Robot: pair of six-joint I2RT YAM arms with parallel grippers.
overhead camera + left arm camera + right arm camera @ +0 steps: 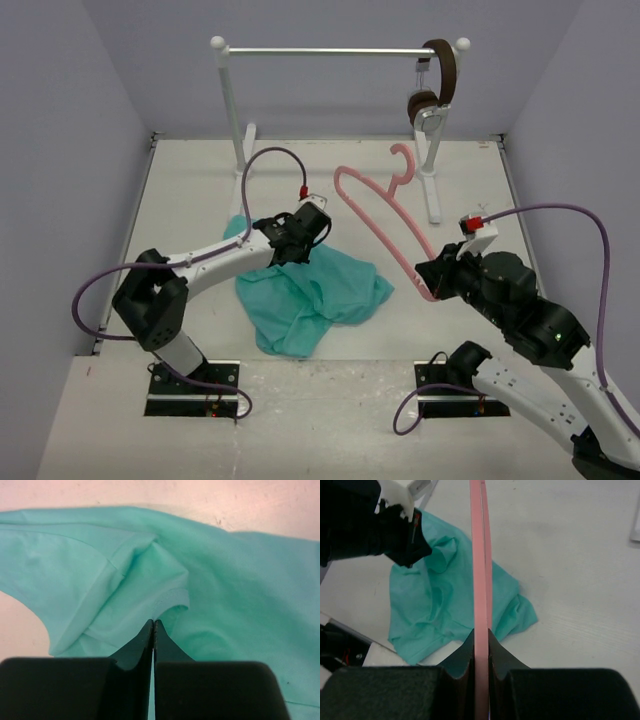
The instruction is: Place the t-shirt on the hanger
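Observation:
The teal-green t-shirt [318, 290] lies crumpled on the table in the middle. My left gripper [293, 252] is at its back edge, and in the left wrist view its jaws [153, 624] are shut on a fold of the t-shirt [235, 580]. The pink hanger [378, 208] is held tilted above the table, hook toward the back. My right gripper [432, 280] is shut on its lower end. In the right wrist view the hanger [479, 555] runs straight up between the jaws of my right gripper [480, 634], with the t-shirt [440, 600] and my left gripper [412, 547] beyond.
A white clothes rack [330, 50] stands at the back, its feet [432, 195] on the table. Brown-and-silver headphones [436, 90] hang at its right end. Walls close in the table on three sides.

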